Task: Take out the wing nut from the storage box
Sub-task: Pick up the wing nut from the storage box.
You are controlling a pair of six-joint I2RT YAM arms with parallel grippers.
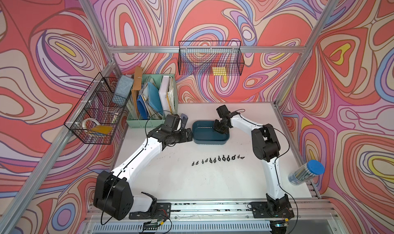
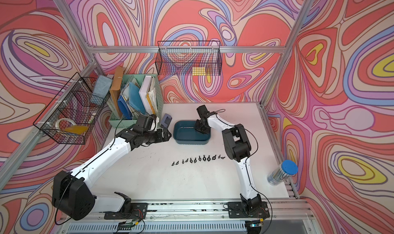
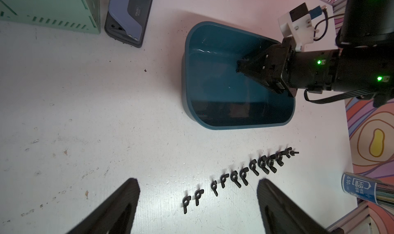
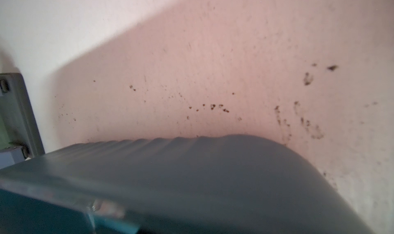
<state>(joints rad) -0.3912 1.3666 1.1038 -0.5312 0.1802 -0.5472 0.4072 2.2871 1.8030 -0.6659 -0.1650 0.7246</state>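
1. The white table (image 1: 191, 183) carries everything. Clock directions are as seen in both top views, with 12 o'clock at the back wall.
2. The storage box (image 1: 210, 141) sits toward 12 o'clock from the table's middle, its long axis running 9 to 3.
3. The right gripper (image 3: 239, 67) is down inside the box, entering over the 3 o'clock end with its tips aimed toward 8 o'clock. Its jaws are drawn close together, but I cannot tell whether they pinch anything.
4. The left gripper (image 1: 189, 134) hangs just outside the box's 9 o'clock end with its jaws spread wide and empty. The right arm is clearly the nearer one for the pick.
5. A row of loose nuts (image 1: 217, 159) lies on the table at 6 o'clock from the box, slanting from 8 to 2.
6. A dark speck (image 3: 237, 70) sits right at the right gripper's tips, and the rest of the box floor looks bare. It is probably the wing nut, but it is too small to tell its long axis or which way it points.
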